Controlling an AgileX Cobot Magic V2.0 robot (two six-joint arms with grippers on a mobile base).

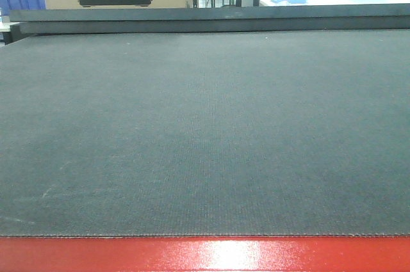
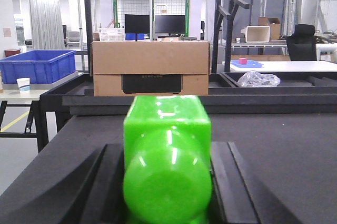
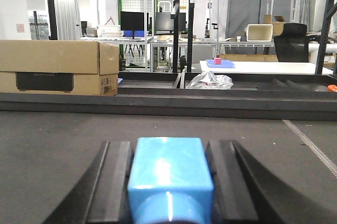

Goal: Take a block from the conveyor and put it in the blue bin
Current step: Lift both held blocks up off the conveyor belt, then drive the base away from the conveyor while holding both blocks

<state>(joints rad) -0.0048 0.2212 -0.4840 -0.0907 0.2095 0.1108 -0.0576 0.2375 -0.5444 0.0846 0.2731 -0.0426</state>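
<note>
Two blocks: each pincer has one, so your task's things are off the belt and in the grip.
Left pincer (image 2: pixel 167 153): pressed onto a green block (image 2: pixel 166 129), which sits between the dark fingers (image 2: pixel 105 182) with its glossy rounded end toward the camera.
Right pincer (image 3: pixel 168 146): pinching a blue block (image 3: pixel 169 174) squarely across its flat sides.
Handling: both look like hard, shiny plastic, so you can expect them to be light, stiff and somewhat slippery. Hold across flat faces, low on the body; the green one's rounded end looks a poor place to squeeze.
Red frame (image 1: pixel 205 254): nearest edge in the front view, just under the belt.
Belt (image 1: pixel 205 131): wide, dark and woven, with no block showing on it in the front view.
Far ledge (image 1: pixel 205 19): a raised dark rail along the back of the belt; you would likely have to carry over it.
Cardboard box (image 2: pixel 150 68): stands just behind that rail, straight ahead of the left pincer.
Plastic bag (image 2: pixel 258 79): crumpled, right of the box.
Blue bin (image 2: pixel 37 65): far left on a side table beside a paper cup (image 2: pixel 23 84), well apart from both pincers.
Pink block (image 3: pixel 218 61): on a blue tray (image 3: pixel 227 65), far table.
</note>
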